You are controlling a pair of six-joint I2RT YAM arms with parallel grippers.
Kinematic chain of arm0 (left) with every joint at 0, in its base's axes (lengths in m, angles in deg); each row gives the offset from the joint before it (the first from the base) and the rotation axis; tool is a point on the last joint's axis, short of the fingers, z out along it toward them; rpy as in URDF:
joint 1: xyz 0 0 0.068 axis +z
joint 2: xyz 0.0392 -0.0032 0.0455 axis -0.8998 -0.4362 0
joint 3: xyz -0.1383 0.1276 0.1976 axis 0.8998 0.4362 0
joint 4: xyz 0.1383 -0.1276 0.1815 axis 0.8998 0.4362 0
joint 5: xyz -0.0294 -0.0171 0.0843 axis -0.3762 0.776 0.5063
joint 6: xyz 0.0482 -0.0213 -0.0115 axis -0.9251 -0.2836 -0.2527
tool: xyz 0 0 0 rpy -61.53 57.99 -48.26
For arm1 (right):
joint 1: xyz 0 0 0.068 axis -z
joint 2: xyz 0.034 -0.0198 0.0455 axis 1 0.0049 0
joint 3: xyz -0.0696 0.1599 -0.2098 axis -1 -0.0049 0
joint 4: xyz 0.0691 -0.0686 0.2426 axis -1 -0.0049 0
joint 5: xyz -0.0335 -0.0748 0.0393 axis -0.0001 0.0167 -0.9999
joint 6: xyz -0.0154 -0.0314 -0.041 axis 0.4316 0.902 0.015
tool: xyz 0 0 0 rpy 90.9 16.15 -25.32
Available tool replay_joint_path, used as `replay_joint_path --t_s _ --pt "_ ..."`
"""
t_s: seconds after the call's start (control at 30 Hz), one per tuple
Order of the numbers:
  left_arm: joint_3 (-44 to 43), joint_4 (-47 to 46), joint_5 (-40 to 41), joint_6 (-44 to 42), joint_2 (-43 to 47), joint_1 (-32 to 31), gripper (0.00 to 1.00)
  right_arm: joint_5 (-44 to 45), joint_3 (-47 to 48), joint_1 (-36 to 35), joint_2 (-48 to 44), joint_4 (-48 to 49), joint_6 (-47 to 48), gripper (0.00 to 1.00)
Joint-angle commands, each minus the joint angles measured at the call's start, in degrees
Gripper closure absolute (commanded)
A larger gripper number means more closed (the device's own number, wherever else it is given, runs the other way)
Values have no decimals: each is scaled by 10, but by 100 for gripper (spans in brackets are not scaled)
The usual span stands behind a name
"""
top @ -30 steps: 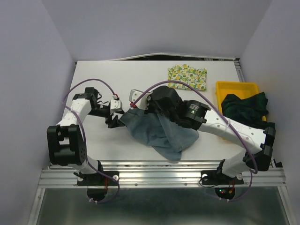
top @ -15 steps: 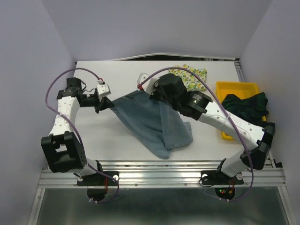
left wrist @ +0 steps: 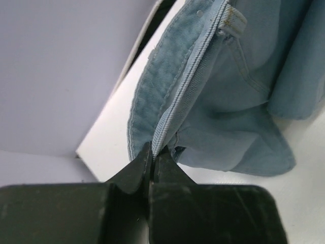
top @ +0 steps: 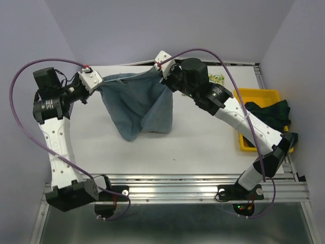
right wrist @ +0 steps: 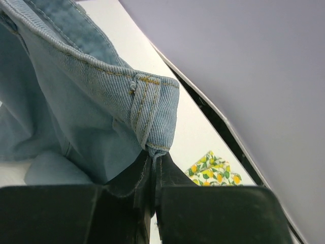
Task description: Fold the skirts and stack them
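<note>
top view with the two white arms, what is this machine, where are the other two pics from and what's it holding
Those are two robot arms bolted at the near edge of a table. The wide picture comes from a fixed camera above and behind them. The two close-ups come from a camera on each wrist; the black shapes at the bottom are that arm's own fingers. The left gripper and right gripper each pinch the waistband of a light blue-grey skirt, holding it up between them so it hangs toward the table. A lemon-print skirt lies at the back, and a dark plaid skirt sits in a yellow tray.
</note>
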Motion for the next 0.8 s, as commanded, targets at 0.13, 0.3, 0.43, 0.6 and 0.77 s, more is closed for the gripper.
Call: replay_joint_path --t_s 0.13,0.3,0.43,0.6,0.77 --pt "-24 -31 108 -52 104 34 100 -72 -6 66 -94 -22 -40 99" --pt "-158 14 -1 114 22 34 100 -180 28 66 -61 -78 -86 99" --pt "-226 106 -33 66 -5 34 100 -105 24 66 -61 -87 -47 99" --pt "-112 43 58 90 1 34 100 2 -32 80 -50 -17 -16 99" --pt "-127 18 89 133 -72 32 100 21 15 116 42 47 -23 99"
